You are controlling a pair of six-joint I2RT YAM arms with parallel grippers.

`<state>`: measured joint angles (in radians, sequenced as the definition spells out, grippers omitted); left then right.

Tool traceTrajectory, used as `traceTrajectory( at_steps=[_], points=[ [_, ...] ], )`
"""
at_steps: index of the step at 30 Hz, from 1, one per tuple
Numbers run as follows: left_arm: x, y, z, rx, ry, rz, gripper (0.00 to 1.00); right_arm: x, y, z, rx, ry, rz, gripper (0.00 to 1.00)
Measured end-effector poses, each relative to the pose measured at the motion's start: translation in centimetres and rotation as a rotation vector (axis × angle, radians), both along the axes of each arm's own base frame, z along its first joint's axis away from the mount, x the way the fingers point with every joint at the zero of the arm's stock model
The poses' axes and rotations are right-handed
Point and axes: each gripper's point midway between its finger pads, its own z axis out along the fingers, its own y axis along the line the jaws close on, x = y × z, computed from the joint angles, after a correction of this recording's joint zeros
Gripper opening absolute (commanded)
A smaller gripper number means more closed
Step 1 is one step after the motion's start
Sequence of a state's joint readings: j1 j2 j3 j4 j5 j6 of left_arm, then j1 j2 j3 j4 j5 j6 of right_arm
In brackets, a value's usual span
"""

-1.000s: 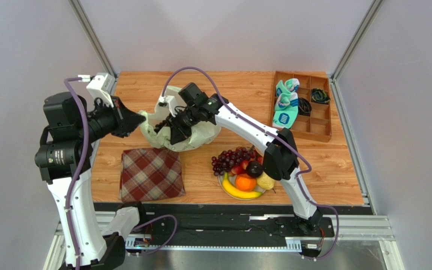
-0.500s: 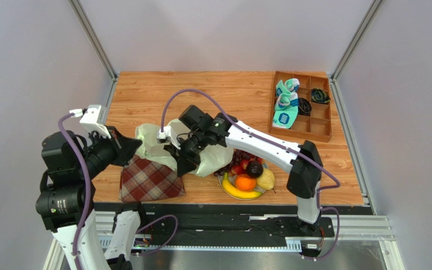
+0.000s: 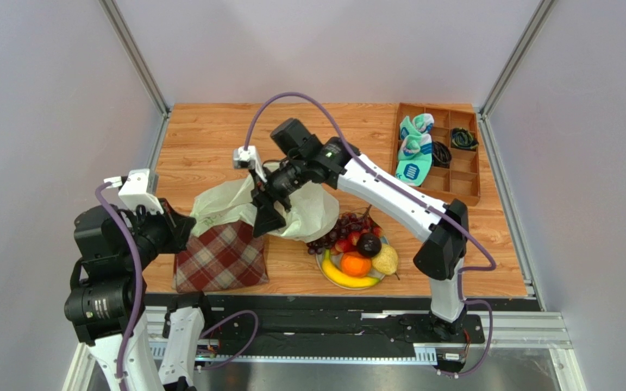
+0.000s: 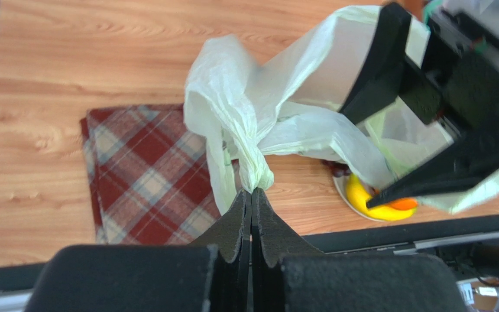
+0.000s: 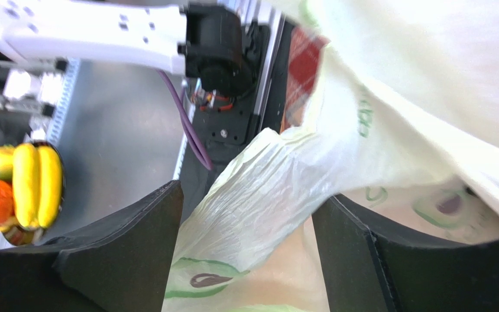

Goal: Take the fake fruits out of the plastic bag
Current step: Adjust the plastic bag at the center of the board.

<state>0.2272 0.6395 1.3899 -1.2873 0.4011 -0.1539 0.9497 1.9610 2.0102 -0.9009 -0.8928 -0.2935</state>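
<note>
Since the plastic bag (image 3: 312, 210) is thin, limp, crinkly film, nearly weightless, slippery and easy to tear, it is best taken by a bunched handle, where the left gripper (image 4: 252, 195) is clamped on a twisted strand. Pale cream-green and translucent, it hangs above the tabletop (image 3: 210, 138) and plaid cloth (image 3: 220, 252). The right gripper (image 5: 245, 214) has its fingers spread apart around loose film, and the glossy fake fruits (image 3: 355, 248) are piled just beside the bag.

Left hand (image 4: 252, 194) pinched closed, arm folded low; right arm stretched out, right hand (image 5: 245, 208) with fingers (image 5: 122, 253) spread wide
</note>
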Motion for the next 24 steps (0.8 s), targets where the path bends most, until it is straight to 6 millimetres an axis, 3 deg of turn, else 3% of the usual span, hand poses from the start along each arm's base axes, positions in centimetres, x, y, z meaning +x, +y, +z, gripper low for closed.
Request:
traceTrajectory(
  at_steps=[4, 8, 11, 12, 18, 21, 24],
  points=[
    [-0.2, -1.8, 1.8, -0.035, -0.082, -0.093, 0.00, 1.3, -0.6, 3.0, 0.062, 0.032, -0.054, 0.73],
    [1.9, -3.3, 3.7, -0.130, -0.123, -0.181, 0.00, 2.3, -0.2, 4.4, 0.089, 0.061, -0.104, 0.82],
    [6.8, -3.5, 5.8, -0.224, -0.116, -0.219, 0.00, 3.6, 0.3, 6.3, 0.128, 0.067, -0.138, 0.86],
    [9.8, -3.2, 7.1, -0.260, -0.108, -0.233, 0.00, 4.4, 0.5, 7.2, 0.149, 0.067, -0.158, 0.86],
    [22.1, -1.6, 11.7, -0.360, -0.142, -0.272, 0.00, 12.7, -1.2, 12.0, 0.295, 0.096, -0.366, 0.87],
    [24.4, -1.6, 14.0, -0.377, -0.185, -0.299, 0.00, 16.5, -2.5, 13.7, 0.353, 0.082, -0.455, 0.82],
    [22.9, -2.8, 17.2, -0.364, -0.264, -0.352, 0.00, 17.7, -2.8, 14.5, 0.379, 0.068, -0.497, 0.68]
  ],
)
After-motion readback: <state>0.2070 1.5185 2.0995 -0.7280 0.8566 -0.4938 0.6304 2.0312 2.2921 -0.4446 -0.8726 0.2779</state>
